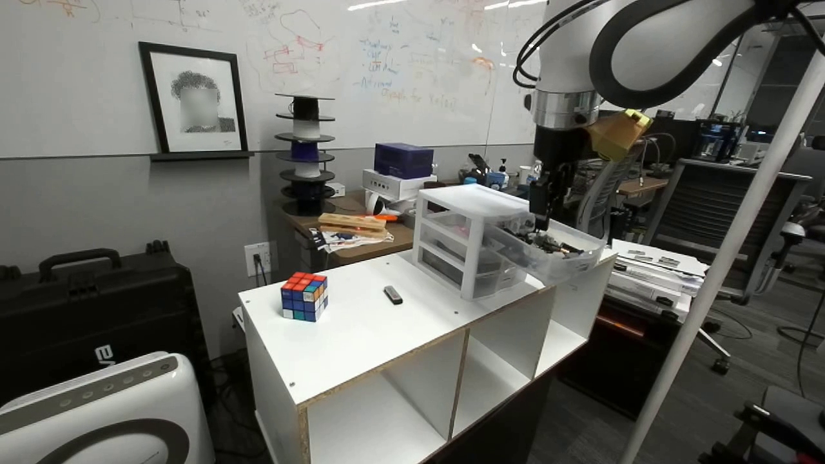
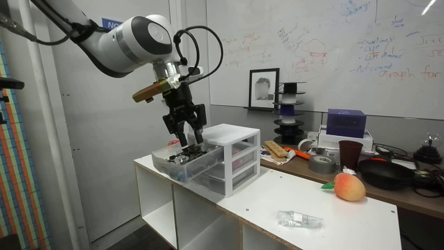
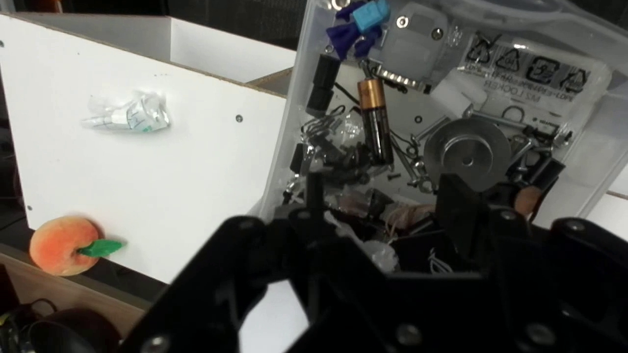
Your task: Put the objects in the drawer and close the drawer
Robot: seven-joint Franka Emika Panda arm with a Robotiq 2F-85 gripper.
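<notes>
The top drawer (image 1: 570, 264) of a white plastic drawer unit (image 2: 227, 133) is pulled open and holds small parts. My gripper (image 2: 191, 142) points down over this drawer, fingers apart. In the wrist view nothing shows held between the gripper's fingertips (image 3: 382, 189); loose parts lie beyond them. A peach (image 2: 349, 187) with a green leaf and a clear plastic packet (image 2: 300, 219) lie on the white shelf top; the wrist view shows the peach (image 3: 64, 245) and packet (image 3: 130, 115) too. An exterior view instead shows a Rubik's cube (image 1: 304, 296) and a small dark object (image 1: 392, 295) there.
The drawer holds a battery (image 3: 375, 122), a metal disc (image 3: 468, 154), screws and a printed bag (image 3: 530, 73). The unit stands on a white shelf (image 1: 348, 335) with open compartments. Behind is a brown desk with a pan (image 2: 385, 173), tape (image 2: 322, 164) and a purple box (image 2: 346, 122).
</notes>
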